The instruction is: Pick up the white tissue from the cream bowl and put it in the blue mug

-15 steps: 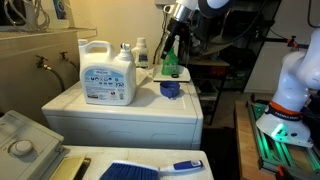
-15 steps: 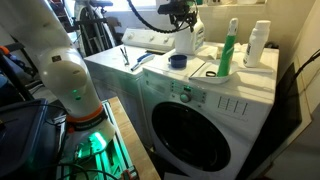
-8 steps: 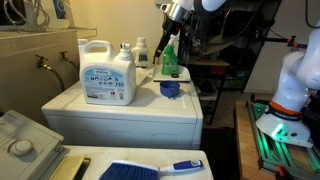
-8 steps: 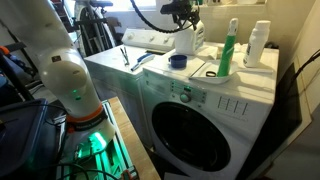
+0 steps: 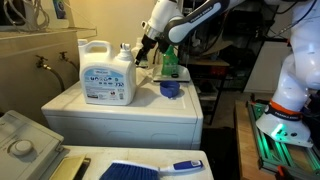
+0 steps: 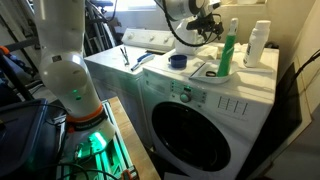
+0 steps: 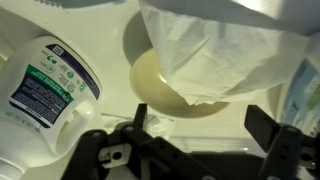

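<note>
The white tissue (image 7: 228, 58) lies crumpled in the cream bowl (image 7: 160, 88), filling its right side in the wrist view. My gripper (image 7: 205, 135) is open and empty, hovering above the bowl with its fingers just short of the near rim. In the first exterior view the gripper (image 5: 147, 52) (image 6: 206, 22) hangs behind the white jug; the bowl and most of the tissue are hidden there. The blue mug (image 5: 170, 88) (image 6: 178, 61) stands on the washer top, near its front edge and apart from the gripper.
The white detergent jug (image 5: 107, 72) (image 7: 45, 85) stands beside the bowl. A green bottle (image 5: 170, 62) (image 6: 229, 50) and a white bottle (image 6: 258, 45) stand behind the mug. A blue-handled brush (image 5: 150, 168) lies on a lower surface in front.
The arm has swung from above the mug down and across toward the jug, and the gripper now hangs over the bowl. The mug and the jug have not moved.
</note>
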`<act>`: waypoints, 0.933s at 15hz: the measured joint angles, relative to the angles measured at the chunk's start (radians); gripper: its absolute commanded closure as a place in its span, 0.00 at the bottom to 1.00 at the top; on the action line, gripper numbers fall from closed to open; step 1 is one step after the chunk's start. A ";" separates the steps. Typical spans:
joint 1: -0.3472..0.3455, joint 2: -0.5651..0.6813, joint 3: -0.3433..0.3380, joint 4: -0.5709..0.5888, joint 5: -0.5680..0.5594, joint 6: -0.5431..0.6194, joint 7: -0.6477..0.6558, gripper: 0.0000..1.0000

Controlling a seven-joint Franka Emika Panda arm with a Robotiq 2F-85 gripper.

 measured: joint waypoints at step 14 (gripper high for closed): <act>0.020 0.167 -0.046 0.153 0.029 -0.045 0.036 0.00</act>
